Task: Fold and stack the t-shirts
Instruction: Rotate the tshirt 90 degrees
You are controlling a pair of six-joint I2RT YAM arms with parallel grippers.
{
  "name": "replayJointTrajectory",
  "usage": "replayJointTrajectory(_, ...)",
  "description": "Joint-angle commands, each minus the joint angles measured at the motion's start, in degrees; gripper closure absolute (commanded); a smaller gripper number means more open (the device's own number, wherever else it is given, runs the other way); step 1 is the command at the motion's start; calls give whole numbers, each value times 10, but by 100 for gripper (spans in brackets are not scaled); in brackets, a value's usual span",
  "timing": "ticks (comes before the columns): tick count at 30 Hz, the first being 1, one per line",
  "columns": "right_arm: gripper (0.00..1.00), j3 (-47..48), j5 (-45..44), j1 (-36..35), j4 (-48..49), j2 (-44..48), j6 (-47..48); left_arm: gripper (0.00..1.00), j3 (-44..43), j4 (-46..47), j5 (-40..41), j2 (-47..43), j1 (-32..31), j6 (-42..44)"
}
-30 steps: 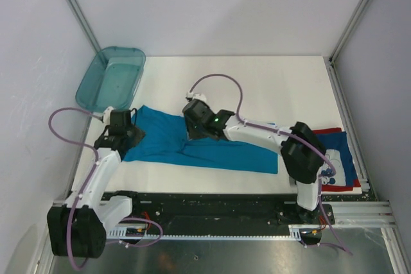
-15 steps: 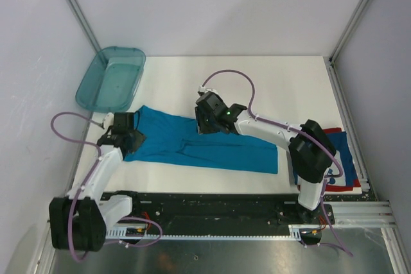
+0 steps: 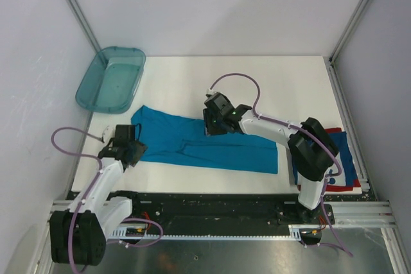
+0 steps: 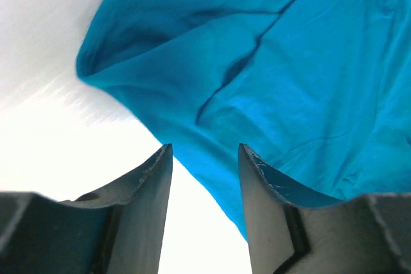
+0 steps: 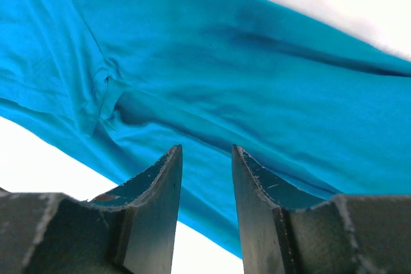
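- Spreading over the white table (image 3: 289,88) in the top view, the plain teal-blue short-sleeved t-shirt (image 3: 205,142) lies as a long band that looks folded lengthwise. It runs from just ahead of the left gripper (image 3: 131,151) to well beyond the right gripper (image 3: 215,123), which hovers over its far edge near the middle.
- The folded dark blue t-shirt with white print and red edge (image 3: 340,158) lies well off to the right gripper's right, partly hidden by that arm. The translucent teal plastic bin (image 3: 110,78) stands beyond the left gripper.
- In the left wrist view, the left gripper (image 4: 205,152) has its jaws moderately parted with nothing clamped. The teal-blue t-shirt (image 4: 289,62) fills the space ahead and to the right, its near edge running slantwise just past the fingertips. A rumpled corner sits ahead to the left, with bare table (image 4: 51,113) beside it.
- In the right wrist view, the right gripper (image 5: 207,152) is likewise part-open and empty. The teal-blue t-shirt (image 5: 257,62) lies directly beneath and ahead, a seam pucker ahead to the left.
- The cloth is judged light, limp and prone to wrinkle or drag, so it will not hold shape when lifted.
- A pinch at a corner or along a hem edge, one per gripper, would likely carry a fold over most cleanly; grabbing mid-panel risks bunching both layers.
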State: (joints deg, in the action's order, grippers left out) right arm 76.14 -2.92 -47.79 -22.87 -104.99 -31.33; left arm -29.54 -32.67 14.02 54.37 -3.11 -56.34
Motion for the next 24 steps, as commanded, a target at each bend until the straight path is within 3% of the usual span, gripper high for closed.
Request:
replayJointTrajectory(1,59,-2,9,5,16,36,12,48,37,-9,31,-32,-4,-80)
replayJointTrajectory(8,59,-19,8,10,13,45,15,36,52,9,53,-8,-4,-161)
replayJointTrajectory(12,59,-29,5,13,13,53,15,35,61,52,57,15,-4,-174)
replayJointTrajectory(17,60,-38,1,17,14,59,14,37,54,73,62,58,-4,-176)
replayJointTrajectory(24,61,-46,-1,24,13,68,12,49,10,78,79,124,-10,-142)
